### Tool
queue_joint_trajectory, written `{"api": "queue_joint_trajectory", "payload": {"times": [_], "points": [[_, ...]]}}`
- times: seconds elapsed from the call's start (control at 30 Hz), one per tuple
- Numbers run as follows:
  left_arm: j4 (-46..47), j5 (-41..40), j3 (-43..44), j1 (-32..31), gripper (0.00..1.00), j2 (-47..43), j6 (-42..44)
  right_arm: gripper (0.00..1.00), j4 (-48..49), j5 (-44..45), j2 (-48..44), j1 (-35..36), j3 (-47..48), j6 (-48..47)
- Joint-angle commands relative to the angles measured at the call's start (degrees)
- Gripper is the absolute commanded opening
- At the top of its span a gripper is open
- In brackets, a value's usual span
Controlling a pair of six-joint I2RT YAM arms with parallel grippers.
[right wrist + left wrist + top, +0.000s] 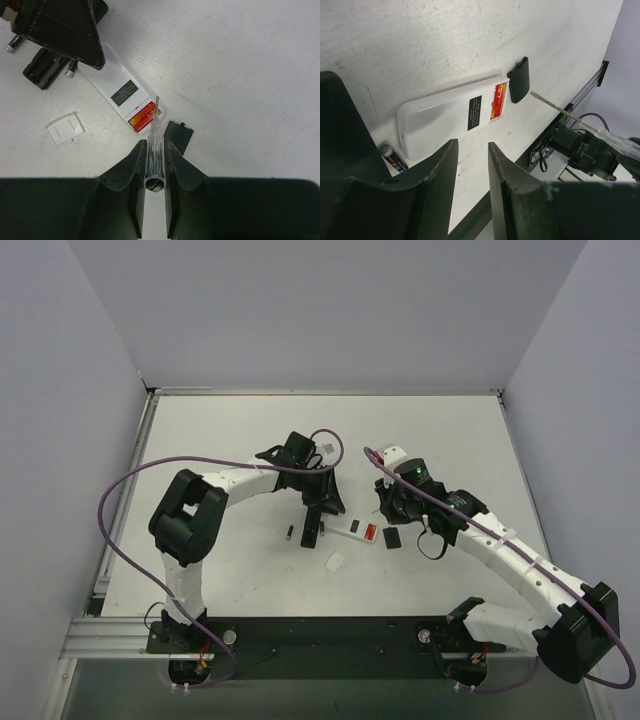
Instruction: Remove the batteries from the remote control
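The right end effector (154,147) is clenched on a clear-handled screwdriver (156,117), whose blade points straight ahead of the fingers. Its tip hovers in the air, clear of the remote control (122,90). The white remote lies face down on the surface (240,60). Its long axis runs away from this end effector, ahead and to the left, with the open compartment end nearest the blade. Something red and orange fills that compartment; whether it is a battery cannot be told. The black cover (177,135) lies just ahead and right of the fingertips, beside the remote's near end, and a white square (65,127) lies off to their left. The left end effector (472,145) hangs released over the remote's far end, its fingers apart with only bare surface between them. Just outside its left finger the first battery (392,156) lies flat by that end of the remote, crosswise to the remote's length. Seen from the right wrist, a black bar (42,67) lies beyond this battery. The second battery (12,44) rests on the bar's far side. Both batteries lie parallel to the bar, their metal ends turned towards the near-left of that view.
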Motion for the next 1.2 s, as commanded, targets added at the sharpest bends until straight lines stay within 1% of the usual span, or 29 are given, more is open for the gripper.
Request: {"api": "queue_joint_trajectory", "payload": {"times": [0.0, 0.07, 0.13, 0.27, 0.3, 0.33, 0.47, 0.73, 1.17], "points": [[3.84, 1.58, 0.41, -0.57, 0.40, 1.74, -1.01, 0.00, -4.67, -1.99, 0.59, -0.48, 3.48, 5.00], [3.85, 1.31, 0.14, -0.57, 0.40, 2.27, -0.92, 0.00, -5.29, -2.70, 1.47, -0.31, 4.18, 5.45], [3.67, 1.22, 0.32, -0.57, 0.40, 2.79, -0.75, 0.00, -5.12, -4.53, 1.56, -0.31, 3.84, 3.70], [3.49, 1.22, 0.23, -0.48, 0.40, 3.76, -0.39, 0.00, -3.27, -5.77, -0.02, -0.31, 1.12, -1.40], [3.49, 1.14, 0.32, -0.48, 0.40, 3.85, -0.31, 0.00, -2.31, -6.38, -0.28, -0.31, -0.19, -4.89], [3.49, 1.14, 0.32, -0.48, 0.40, 4.20, -0.39, 0.00, -1.95, -7.17, -0.55, -0.39, -0.73, -6.31], [3.67, 1.22, 0.41, -0.57, 0.40, 4.73, -0.48, 0.00, -1.07, -8.85, -0.02, -0.57, -2.14, -10.10], [3.76, 1.14, 0.14, -0.48, 0.40, 5.26, -0.48, 0.00, 1.39, -9.55, 2.26, -0.75, -3.63, -12.74], [3.85, 1.05, -0.30, -0.48, 0.40, 5.26, -0.39, 0.00, -0.01, -9.64, 2.00, -0.83, -2.85, -14.68]]}}
